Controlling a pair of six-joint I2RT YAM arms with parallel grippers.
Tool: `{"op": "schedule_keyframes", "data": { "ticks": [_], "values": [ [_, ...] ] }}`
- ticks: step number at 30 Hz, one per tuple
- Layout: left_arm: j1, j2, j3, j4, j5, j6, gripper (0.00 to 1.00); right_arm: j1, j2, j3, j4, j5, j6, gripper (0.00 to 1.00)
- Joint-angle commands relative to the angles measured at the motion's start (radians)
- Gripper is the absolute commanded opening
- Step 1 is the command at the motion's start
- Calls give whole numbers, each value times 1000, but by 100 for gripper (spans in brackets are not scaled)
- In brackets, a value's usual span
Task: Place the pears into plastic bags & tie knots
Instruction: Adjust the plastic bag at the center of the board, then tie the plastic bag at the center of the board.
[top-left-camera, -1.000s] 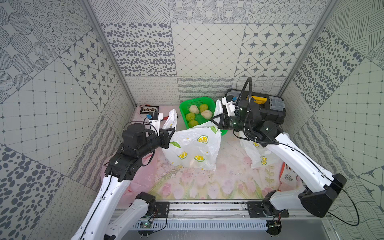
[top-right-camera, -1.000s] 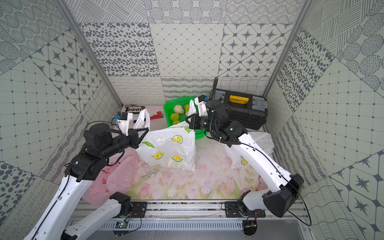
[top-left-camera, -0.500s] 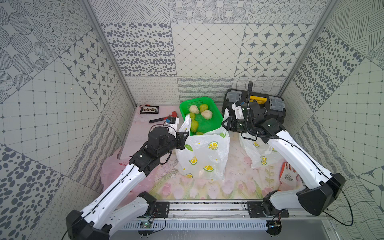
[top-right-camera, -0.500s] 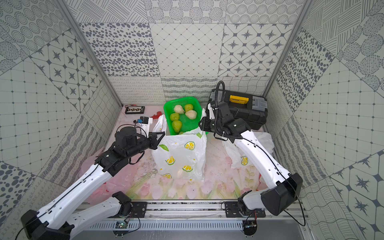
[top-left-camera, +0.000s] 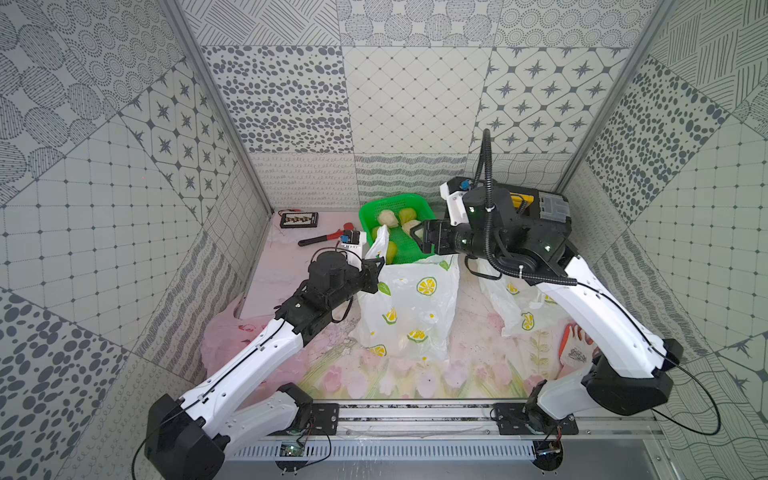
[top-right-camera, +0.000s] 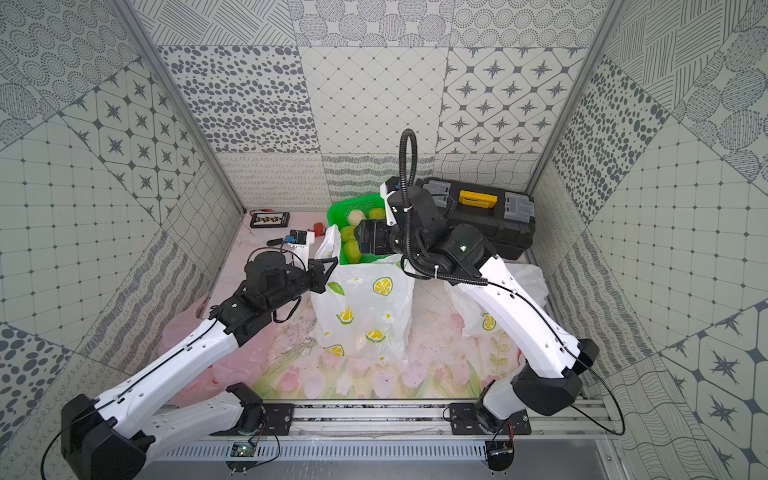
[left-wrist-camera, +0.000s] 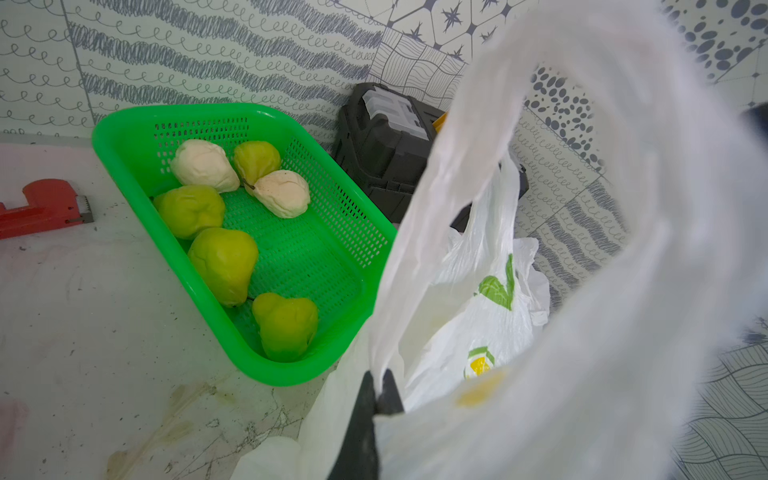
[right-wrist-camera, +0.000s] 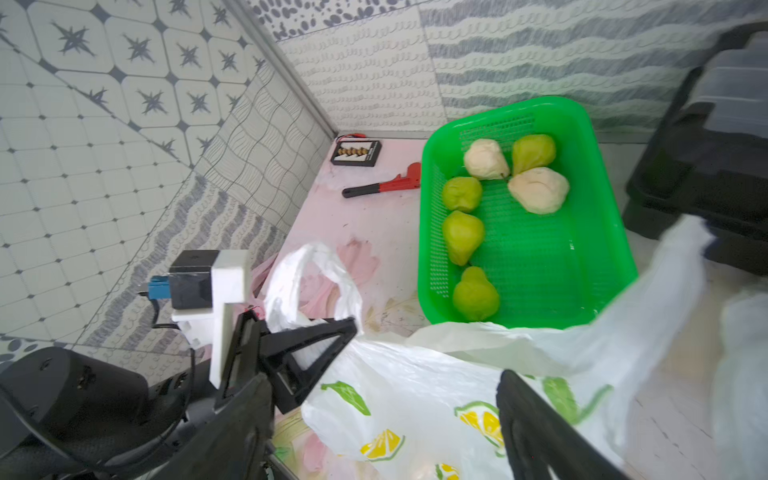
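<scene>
Both top views look down from high in front; both wrist views, close in, share the green basket (left-wrist-camera: 332, 216).

A robotics lab test cell: printed patterned panels (top-left-camera: 415, 104) wall in a small bench (top-left-camera: 469, 320), two white robot arms (top-left-camera: 249, 361) sit on an aluminium rail (top-left-camera: 415, 415), with a black toolbox (top-right-camera: 507, 228) and red wrench (top-left-camera: 328, 237) behind.

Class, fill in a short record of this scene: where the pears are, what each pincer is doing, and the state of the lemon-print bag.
pears: six, all in the green basket
left pincer: shut on the rim of the lemon-print bag
right pincer: open, holding nothing, by the basket
lemon-print bag: standing, mouth open, untied
</scene>
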Motion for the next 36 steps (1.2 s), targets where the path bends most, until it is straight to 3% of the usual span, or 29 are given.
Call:
{"op": "schedule_keyframes", "data": {
  "ticks": [1, 6, 11, 20, 21, 25, 28, 31, 36],
  "values": [
    [-26, 12, 5, 97, -16, 24, 0, 29, 121, 95, 81, -93, 5, 88],
    [-44, -2, -6, 100, -27, 21, 0, 33, 223, 170, 84, -102, -2, 86],
    [-45, -24, -31, 122, -28, 12, 0, 22, 252, 153, 126, -94, 1, 75],
    [-46, -36, -16, 63, 1, 52, 0, -6, 246, 96, 247, -224, 20, 17],
    [-45, -41, -5, 31, 19, 66, 3, -7, 240, 99, 252, -231, 11, 13],
    [-45, -65, 74, -232, 83, 168, 32, -10, 236, 155, 218, -274, -48, 0],
    [-24, -124, 115, -396, 114, 230, 54, -10, 234, 182, 181, -331, -76, 0],
    [-5, -177, 151, -487, 220, 281, 69, -10, 222, 167, 177, -382, -88, 0],
    [49, -194, 222, -567, 291, 372, 77, -12, 196, 152, 165, -442, -125, 0]
  ]
}}
